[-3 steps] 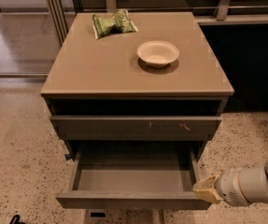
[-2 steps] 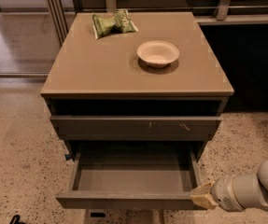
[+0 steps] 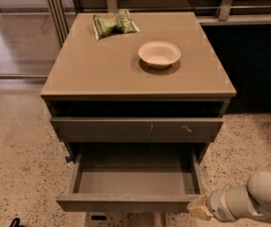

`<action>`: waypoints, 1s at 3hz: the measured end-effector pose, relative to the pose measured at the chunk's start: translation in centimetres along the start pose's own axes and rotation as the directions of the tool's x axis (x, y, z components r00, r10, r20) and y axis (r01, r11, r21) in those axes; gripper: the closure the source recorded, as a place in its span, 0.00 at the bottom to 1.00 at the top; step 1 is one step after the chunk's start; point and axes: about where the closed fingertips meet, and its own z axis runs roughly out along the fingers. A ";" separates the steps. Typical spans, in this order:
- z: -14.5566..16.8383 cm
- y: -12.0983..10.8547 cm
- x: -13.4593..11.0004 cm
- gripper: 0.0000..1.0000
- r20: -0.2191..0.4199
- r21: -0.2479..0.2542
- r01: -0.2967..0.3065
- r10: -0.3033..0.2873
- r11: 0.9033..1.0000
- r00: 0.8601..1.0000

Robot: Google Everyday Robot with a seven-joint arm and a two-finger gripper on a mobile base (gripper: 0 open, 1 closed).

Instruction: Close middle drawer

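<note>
The wide, shallow grey-brown handleless middle drawer (image 3: 125,203) stands pulled well out, its grey inside bare. The tan-tipped gripper (image 3: 199,208) sits at its front right corner; it is shut. This looks like the approach; next comes a square inward push on the front.

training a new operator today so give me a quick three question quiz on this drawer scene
1. True or false: the middle drawer is pulled out and its inside is bare.
2. Where is the gripper? A) inside the drawer B) at the drawer's front corner on the view's right C) at the drawer's left side
3. Which two things sit on the cabinet top?

Key: 1 true. 2 B. 3 the white bowl and the green snack bag.
</note>
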 end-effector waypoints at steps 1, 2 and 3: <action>1.9 -0.7 1.1 1.00 -0.016 0.009 -0.011 0.011 1.000 1.000; 3.5 -1.9 1.9 1.00 -0.041 0.023 -0.022 0.023 0.999 0.999; 4.9 -3.6 2.3 1.00 -0.075 0.034 -0.028 0.031 0.999 0.997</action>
